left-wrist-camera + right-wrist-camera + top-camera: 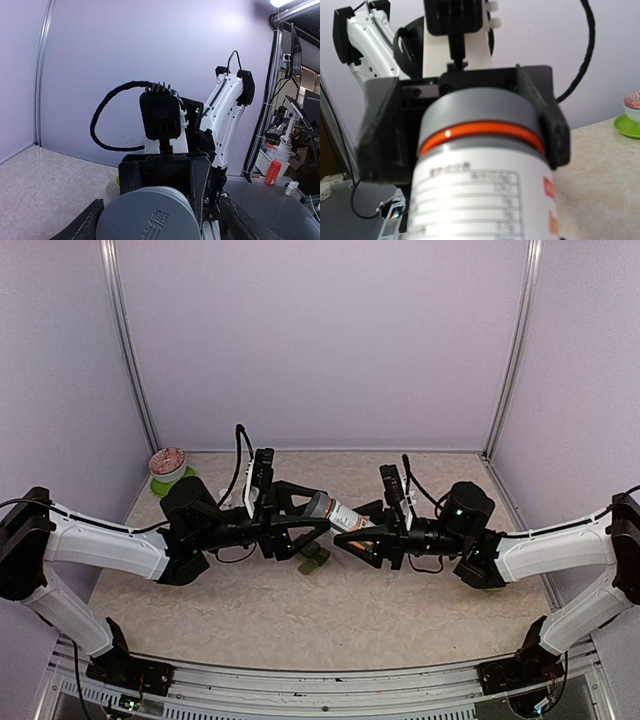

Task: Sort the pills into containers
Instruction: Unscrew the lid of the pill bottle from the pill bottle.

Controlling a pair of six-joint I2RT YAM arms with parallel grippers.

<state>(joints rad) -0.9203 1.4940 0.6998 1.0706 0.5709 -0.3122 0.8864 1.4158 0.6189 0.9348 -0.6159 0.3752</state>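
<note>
One bottle (pixel 345 517): right gripper (pixel 366 531) clamps it, left gripper (pixel 316 510) gapes around the cap (pixel 150 220). Twisting now, I'd slip off.

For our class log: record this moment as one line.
right hand: holds pill bottle; left hand: flanks grey cap; containers: on table

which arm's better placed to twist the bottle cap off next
Left: the left gripper straddles the grey cap, while the right gripper is occupied clamping the pill bottle by its body.
</note>
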